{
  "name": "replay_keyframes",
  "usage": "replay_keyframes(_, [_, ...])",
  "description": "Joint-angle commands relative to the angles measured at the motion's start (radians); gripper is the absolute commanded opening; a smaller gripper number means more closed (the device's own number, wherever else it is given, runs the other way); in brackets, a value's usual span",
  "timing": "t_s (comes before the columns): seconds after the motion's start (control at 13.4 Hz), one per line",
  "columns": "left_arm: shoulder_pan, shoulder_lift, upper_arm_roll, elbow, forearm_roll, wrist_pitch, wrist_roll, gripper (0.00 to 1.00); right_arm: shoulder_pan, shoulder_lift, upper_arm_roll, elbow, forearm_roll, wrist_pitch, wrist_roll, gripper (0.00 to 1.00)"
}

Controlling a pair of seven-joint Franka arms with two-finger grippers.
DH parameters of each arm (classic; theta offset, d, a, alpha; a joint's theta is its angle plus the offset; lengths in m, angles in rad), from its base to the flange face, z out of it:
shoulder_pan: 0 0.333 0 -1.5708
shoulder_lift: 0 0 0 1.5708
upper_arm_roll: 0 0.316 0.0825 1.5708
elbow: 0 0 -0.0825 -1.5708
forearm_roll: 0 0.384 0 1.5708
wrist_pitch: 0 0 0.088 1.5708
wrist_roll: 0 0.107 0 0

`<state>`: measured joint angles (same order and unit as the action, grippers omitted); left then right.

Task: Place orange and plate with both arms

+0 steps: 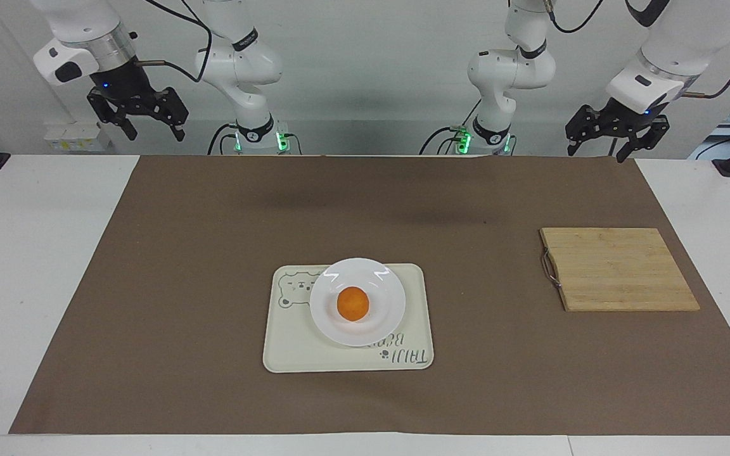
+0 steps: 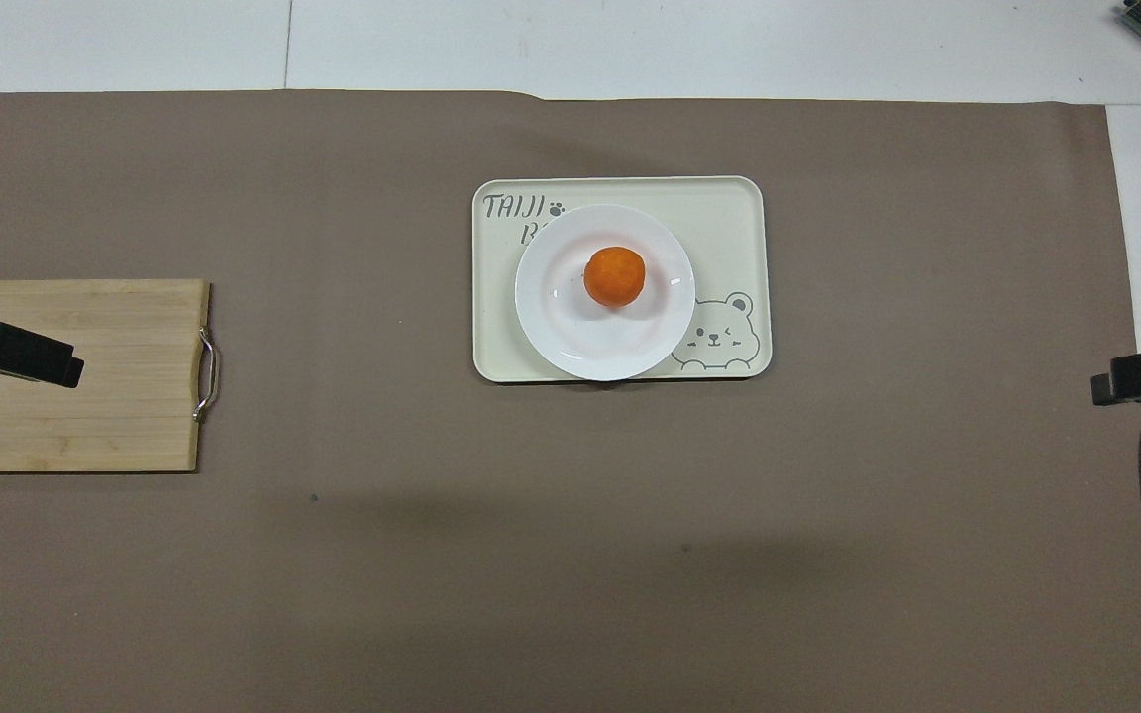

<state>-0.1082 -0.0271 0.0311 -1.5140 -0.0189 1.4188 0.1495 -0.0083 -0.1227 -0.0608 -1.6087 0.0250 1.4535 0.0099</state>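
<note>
On the cream rectangular bear tray (image 1: 295, 354) sits the round glossy white plate (image 1: 385, 316), small bright orange (image 1: 353, 303) upon it. Left claw (image 1: 599, 150) and right claw (image 1: 153, 126) hang wide and empty, raised at the robots' edge of the bench.

Both arms raised high near own bases, wrists bent downward. Left gripper (image 1: 616, 138) open, empty, hanging over the left arm's end of the desk. Right gripper (image 1: 138, 116) open too, empty, over the right arm's end.
</note>
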Motion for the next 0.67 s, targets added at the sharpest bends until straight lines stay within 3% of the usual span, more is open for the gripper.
replay_keyframes(0.0, [0.015,-0.027,-0.003,-0.026,-0.013,0.005,0.009,1.0,-0.002,-0.009,0.003,-0.011,-0.007,0.007,-0.018,1.0])
replay_keyframes(0.6, [0.004,-0.044,-0.008,-0.015,-0.013,0.009,-0.019,1.0,-0.002,-0.009,0.003,-0.011,-0.007,0.007,-0.018,1.0])
